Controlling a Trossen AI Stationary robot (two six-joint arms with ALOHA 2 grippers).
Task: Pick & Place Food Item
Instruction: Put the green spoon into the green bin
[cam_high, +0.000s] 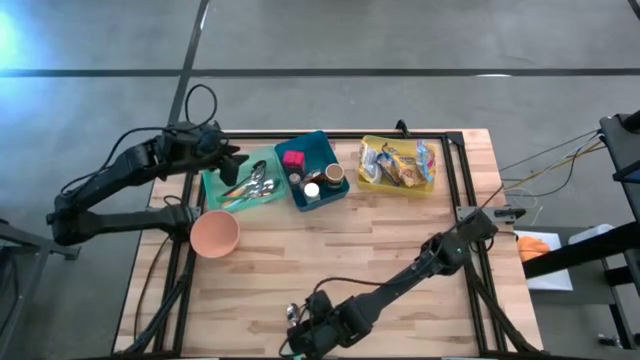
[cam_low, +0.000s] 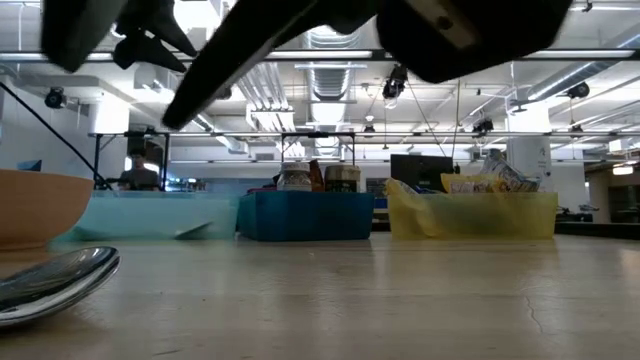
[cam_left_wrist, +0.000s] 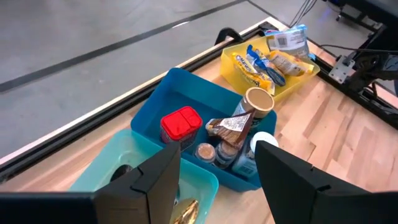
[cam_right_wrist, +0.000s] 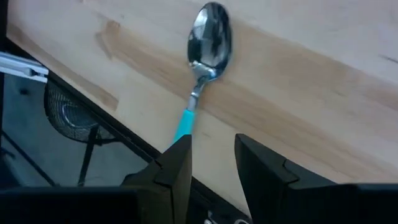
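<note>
Spoon: the spoon (cam_right_wrist: 200, 74) has a shiny metal bowl and a turquoise handle. It lies flat on the table (cam_high: 400, 250), close to the front edge.
Spoon in low view: the metal bowl (cam_low: 60, 282) shows big in the near left corner.
Long axis: it runs in one line with the right gripper (cam_right_wrist: 214, 146). The bowl points away from the gripper, over the wood; the handle points to the table edge.
Right gripper: it is low at the front edge (cam_high: 302, 335), at the end of the handle. The handle end goes out of sight there, but the spoon is not clamped.
Left gripper: it hangs over the bins at the back left (cam_high: 232, 160). Its fingers (cam_left_wrist: 155, 177) stand well apart and hold nothing.
Bins: three stand in a row at the back: a teal bin (cam_high: 212, 188) with metal cutlery, a blue bin (cam_high: 318, 142) and a yellow bin (cam_high: 365, 180).
Food: the blue bin holds a red-lidded container (cam_left_wrist: 181, 123) and some jars; the yellow bin holds snack packets (cam_left_wrist: 264, 62).
Bowl: a salmon bowl (cam_high: 214, 233) stands just in front of the teal bin.
Surface: light wooden boards in a black frame.
Room: grey floor with dark lines; a hall with ceiling lights and pipes behind the table.
</note>
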